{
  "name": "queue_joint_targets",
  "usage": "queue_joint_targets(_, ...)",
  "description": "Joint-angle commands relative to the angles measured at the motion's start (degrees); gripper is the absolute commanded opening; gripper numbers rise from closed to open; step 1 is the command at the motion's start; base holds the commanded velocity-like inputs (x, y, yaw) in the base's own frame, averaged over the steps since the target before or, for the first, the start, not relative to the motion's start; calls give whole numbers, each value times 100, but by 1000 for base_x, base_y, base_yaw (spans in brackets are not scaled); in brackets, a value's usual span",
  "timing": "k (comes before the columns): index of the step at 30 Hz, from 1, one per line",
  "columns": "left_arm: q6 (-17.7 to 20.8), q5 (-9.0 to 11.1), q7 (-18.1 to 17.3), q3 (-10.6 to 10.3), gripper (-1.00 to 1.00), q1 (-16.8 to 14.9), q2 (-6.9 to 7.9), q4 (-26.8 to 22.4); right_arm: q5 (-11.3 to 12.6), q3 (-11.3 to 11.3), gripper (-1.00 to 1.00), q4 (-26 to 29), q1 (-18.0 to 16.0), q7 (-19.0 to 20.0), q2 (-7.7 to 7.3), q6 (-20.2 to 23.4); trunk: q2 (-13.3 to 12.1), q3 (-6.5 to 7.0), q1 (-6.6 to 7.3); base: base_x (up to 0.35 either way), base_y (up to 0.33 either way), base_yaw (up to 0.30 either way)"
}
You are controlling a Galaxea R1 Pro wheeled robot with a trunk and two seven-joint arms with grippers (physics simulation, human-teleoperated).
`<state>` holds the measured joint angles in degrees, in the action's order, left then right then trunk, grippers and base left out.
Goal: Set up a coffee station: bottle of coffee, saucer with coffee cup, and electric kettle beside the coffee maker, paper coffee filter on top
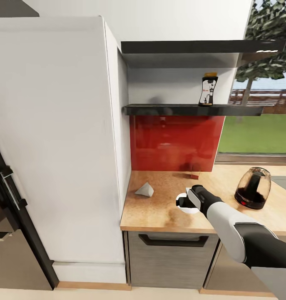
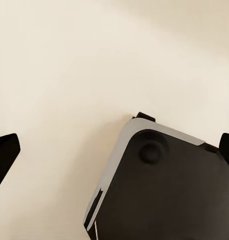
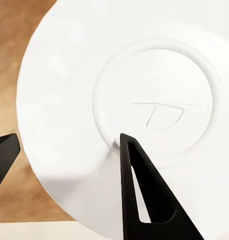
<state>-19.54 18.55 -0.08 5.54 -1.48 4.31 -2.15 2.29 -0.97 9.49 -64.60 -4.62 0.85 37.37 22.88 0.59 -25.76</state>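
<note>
right gripper (image 3: 69, 145) | jaws spread astride saucer (image 3: 69, 75) rim, one finger over plate, one outside | saucer flat on worktop (image 1: 159, 208) | electric kettle (image 1: 253, 188) off right

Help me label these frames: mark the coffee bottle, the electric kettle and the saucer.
coffee bottle (image 1: 208, 91): head view, label on its body.
electric kettle (image 1: 253, 186): head view, clear dome.
saucer (image 3: 59, 100): right wrist view, bare rim.

Right arm (image 1: 242, 233): showing a white forearm shell, a black elbow band and a black wrist segment.
Right pincer (image 3: 64, 160): showing slim matte-black fingers tapering to points.
Robot base (image 2: 164, 185): showing a black panel edged in grey.
</note>
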Motion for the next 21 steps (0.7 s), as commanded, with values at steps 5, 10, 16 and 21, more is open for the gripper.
queue_joint_targets(5,-77,-66,-1,-10,100,-1,-26,4,31,-9,-100,4,0,-33,2,-35,4,-2,-2,0,0,0)
queue_joint_targets(10,-201,-80,-1,-35,100,-1,-54,4,43,-4,-100,-89,0,-73,10,-82,4,-1,-2,0,0,-7)
queue_joint_targets(16,-207,-83,-1,-35,100,-1,-61,4,27,-8,-100,-232,0,-106,35,-89,4,28,-2,0,0,-202)
queue_joint_targets(21,-208,-80,-1,-35,100,-1,-61,4,29,-9,-100,-267,0,-104,15,-89,4,57,-2,0,0,-239)
